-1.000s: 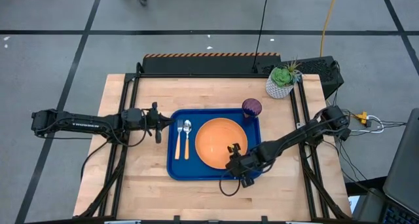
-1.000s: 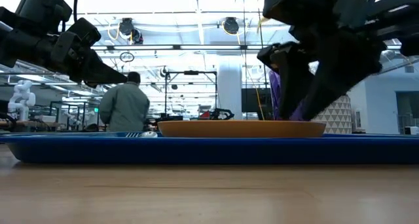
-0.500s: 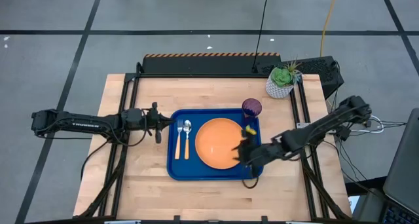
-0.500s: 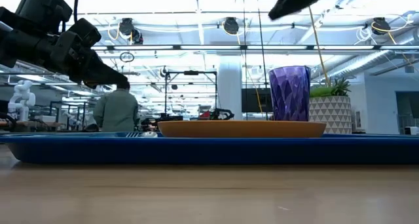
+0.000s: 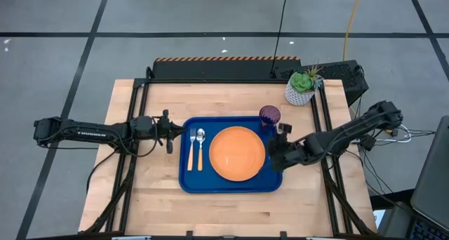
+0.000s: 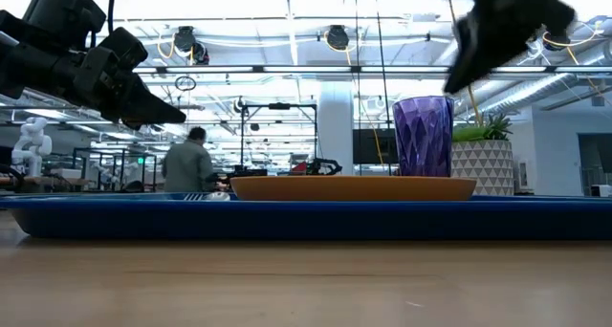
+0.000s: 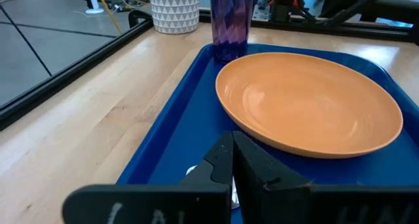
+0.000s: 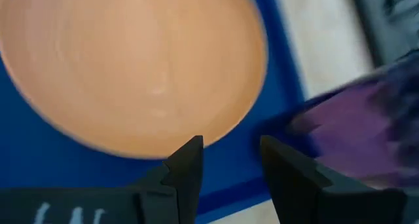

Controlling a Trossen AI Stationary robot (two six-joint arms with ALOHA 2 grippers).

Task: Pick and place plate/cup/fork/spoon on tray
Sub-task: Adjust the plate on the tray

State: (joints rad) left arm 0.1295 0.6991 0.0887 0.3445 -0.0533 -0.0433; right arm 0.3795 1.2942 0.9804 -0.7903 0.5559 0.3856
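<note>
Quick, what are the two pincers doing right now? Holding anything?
Left pincer: closed, empty, just off the tray's left edge.
Right pincer: open, empty, over the tray's right edge near the cup.

In the right wrist view the purple cup is a blur, cut off at three o'clock. In the left wrist view the shut left gripper hides the fork and spoon.

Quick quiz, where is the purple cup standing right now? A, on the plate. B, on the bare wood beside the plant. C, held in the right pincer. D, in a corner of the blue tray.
D: the cup stands in the tray corner next to the plate.
</note>
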